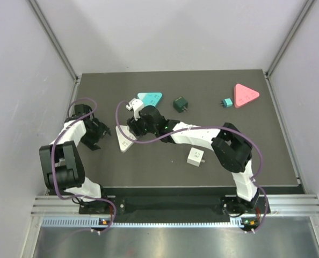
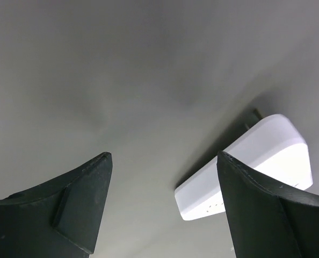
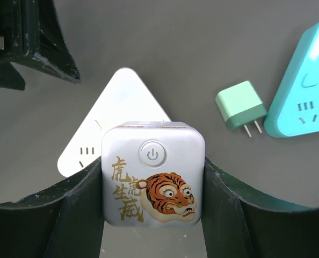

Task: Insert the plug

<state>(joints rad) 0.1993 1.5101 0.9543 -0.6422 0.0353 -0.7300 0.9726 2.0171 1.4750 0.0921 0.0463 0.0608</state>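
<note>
Though mint plug sits near, tiger plug possibly touches socket.

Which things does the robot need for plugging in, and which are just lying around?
For the job: tiger plug, held in the right end effector; white triangle socket, probably its target.
Lying about: teal socket, mint plug, dark green plug, small teal plug, pink socket, white cube plug.

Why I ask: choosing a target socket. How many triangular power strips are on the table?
3. A white strip left of centre, a teal strip at the far middle, a pink strip at the far right. No sign of a hidden fourth.
</note>
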